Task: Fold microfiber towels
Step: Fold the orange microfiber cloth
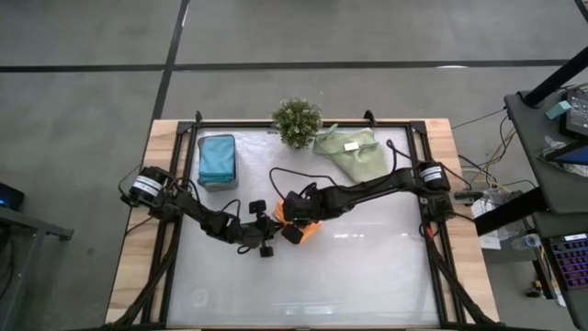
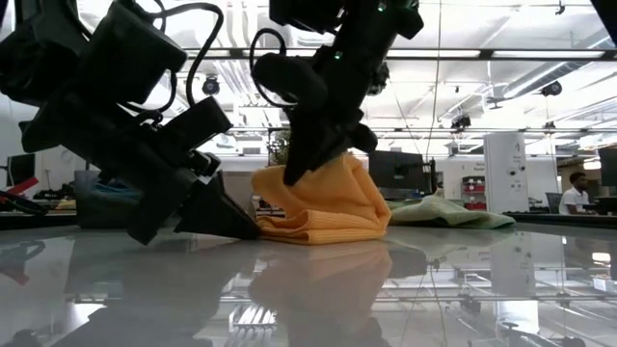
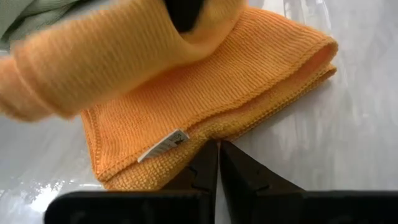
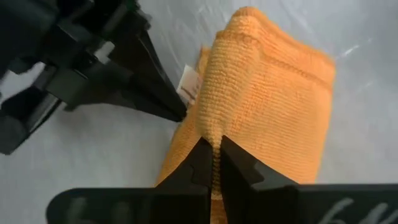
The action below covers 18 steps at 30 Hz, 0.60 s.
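Observation:
An orange microfiber towel lies partly folded on the white table, near its middle. My right gripper comes from the table's right, pointing steeply down, and is shut on a raised fold of the towel. My left gripper reaches in low from the table's left. Its shut fingers meet the towel's lower edge beside a small white tag. The towel's lower layers rest flat on the table. My left gripper touches the towel's near edge with its shut fingertips, right beside the white tag and low at the table top. The fingers slant down from the table's left. I cannot tell whether any cloth is between them. My right gripper pinches a raised fold of the towel between its two fingers, coming steeply from above. The held fold stands up over the lower layers, which stay on the table. The cloth between hangs slack in a rounded hump.
A stack of teal towels sits at the far left. Pale green towels with a white tag lie at the far right. A small bushy plant stands between them at the far edge. Bare table spreads toward the near edge.

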Motion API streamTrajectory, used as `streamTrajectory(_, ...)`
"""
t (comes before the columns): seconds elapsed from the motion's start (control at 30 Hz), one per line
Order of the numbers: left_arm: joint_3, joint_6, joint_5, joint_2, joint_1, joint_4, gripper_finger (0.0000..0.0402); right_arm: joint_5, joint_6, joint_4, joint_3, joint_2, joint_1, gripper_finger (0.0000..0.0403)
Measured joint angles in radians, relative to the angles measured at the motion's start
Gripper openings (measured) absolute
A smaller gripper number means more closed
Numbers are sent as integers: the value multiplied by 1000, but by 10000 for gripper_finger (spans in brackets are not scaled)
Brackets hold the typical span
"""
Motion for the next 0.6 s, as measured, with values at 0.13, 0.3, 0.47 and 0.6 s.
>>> streamTrajectory(0.13,-2,0,0,1,0,7,6,0,31,13,0,35,2,9)
streamTrajectory(0.3,-2,0,1,1,0,9,6,1,39,58,0,68,3,21)
streamTrajectory(0.47,-2,0,2,1,0,9,6,2,43,81,0,73,3,52)
streamTrajectory(0.6,-2,0,2,1,0,10,6,1,43,112,0,73,7,94)
